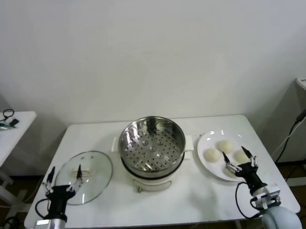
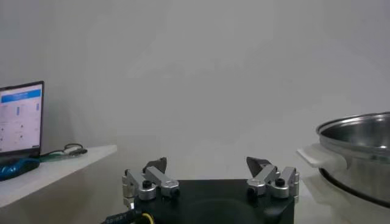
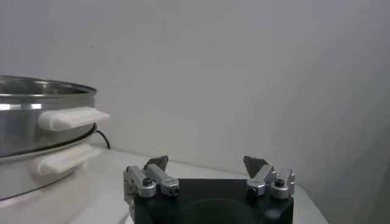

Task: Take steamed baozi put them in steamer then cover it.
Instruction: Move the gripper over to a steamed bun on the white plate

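Observation:
The shiny steel steamer [image 1: 152,145] stands mid-table with its perforated tray bare. It also shows in both wrist views, steamer [image 2: 356,152] and steamer [image 3: 42,137]. Four cream-white baozi [image 1: 212,154] show on a white plate [image 1: 204,141] at the right; my right gripper [image 1: 238,159] hangs open over the plate's near part, partly hiding one bun. The glass cover [image 1: 89,171] lies flat on the table at the left. My left gripper [image 1: 64,176] stands open at the cover's near-left edge. Both hold nothing: left gripper [image 2: 209,165], right gripper [image 3: 207,163].
The white table [image 1: 198,194] ends close behind both grippers. A side table [image 1: 5,137] with cables stands at the far left, and a laptop [image 2: 21,119] shows on it in the left wrist view. Cables hang at the far right.

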You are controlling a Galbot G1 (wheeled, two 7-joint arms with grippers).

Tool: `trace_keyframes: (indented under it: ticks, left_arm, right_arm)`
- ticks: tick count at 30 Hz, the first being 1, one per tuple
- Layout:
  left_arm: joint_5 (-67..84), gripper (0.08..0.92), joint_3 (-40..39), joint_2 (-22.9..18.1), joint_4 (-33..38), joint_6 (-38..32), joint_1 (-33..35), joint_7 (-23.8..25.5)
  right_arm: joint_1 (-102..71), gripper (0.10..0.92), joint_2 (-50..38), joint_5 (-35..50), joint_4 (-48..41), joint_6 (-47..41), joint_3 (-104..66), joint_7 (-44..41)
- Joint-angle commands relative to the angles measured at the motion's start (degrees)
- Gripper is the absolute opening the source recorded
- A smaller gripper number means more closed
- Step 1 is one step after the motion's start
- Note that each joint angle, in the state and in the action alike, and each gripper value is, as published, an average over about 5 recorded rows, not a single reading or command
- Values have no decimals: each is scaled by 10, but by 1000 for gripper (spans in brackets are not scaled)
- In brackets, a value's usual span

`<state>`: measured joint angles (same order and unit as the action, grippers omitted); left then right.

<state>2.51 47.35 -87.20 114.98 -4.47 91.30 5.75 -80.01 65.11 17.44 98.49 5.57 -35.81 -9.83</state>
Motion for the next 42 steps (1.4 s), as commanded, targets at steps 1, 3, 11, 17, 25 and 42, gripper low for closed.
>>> trace_keyframes:
  ticks: [1,3,11,17,25,42]
  left_arm:
    - [-1,823,0,1,-1,0,-1,-2]
    - [-1,823,0,2,-2,0,-1,-2]
    - [-2,823,-8,7,-2,0,-2,-7]
    - [-4,823,-15,9,-2,1,-3,-10]
    - [2,823,-17,18,-12,1,-6,-13]
    - [35,823,-16,30,-18,15,-7,-19]
  right_arm:
    - [15,823,-19,5,-2,-10,0,-18]
    - [27,823,-42,-6,-2,-27,1,-33]
    - [102,823,-201,-67,-34,-132,27,-160]
    - [167,823,-306,-98,-91,-142,70,-295]
    - [374,823,-365,-196,-217,-77,237,-465]
    - [805,823,-224,-331,-484,20,662,-598]
